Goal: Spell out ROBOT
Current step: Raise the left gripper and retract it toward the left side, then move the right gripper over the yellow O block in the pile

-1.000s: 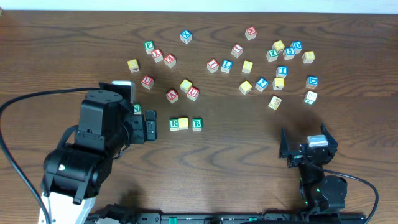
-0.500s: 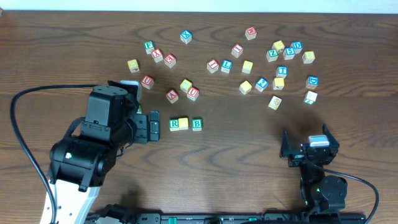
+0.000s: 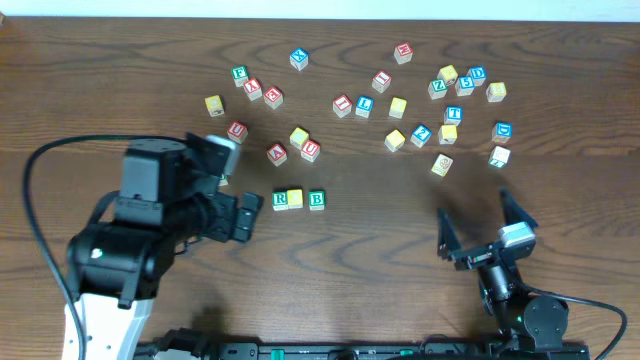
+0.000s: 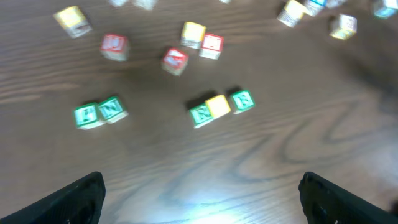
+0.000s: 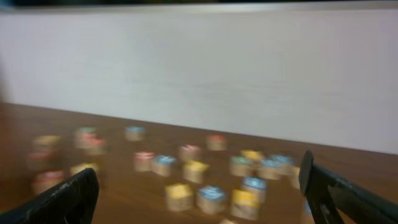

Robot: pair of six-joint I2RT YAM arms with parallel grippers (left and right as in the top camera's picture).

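A short row of blocks lies at the table's middle: a green R block (image 3: 280, 200), a yellow block (image 3: 294, 199) and a green B block (image 3: 316, 199). The row also shows in the left wrist view (image 4: 217, 106), blurred. My left gripper (image 3: 242, 216) is open and empty just left of the row, and its fingers frame bare wood in the left wrist view (image 4: 200, 186). My right gripper (image 3: 477, 218) is open and empty at the front right, far from the row. In the blurred right wrist view (image 5: 198, 177) its fingers are spread wide.
Several loose letter blocks are scattered across the far half of the table, among them a blue T block (image 3: 453, 114) and a red block (image 3: 311, 150). Two green blocks (image 4: 99, 112) lie left of the row, hidden under my left arm in the overhead view.
My left arm has swung and its gripper has dropped slightly toward the front, still open. My right gripper has tilted upward. The blocks have not moved.
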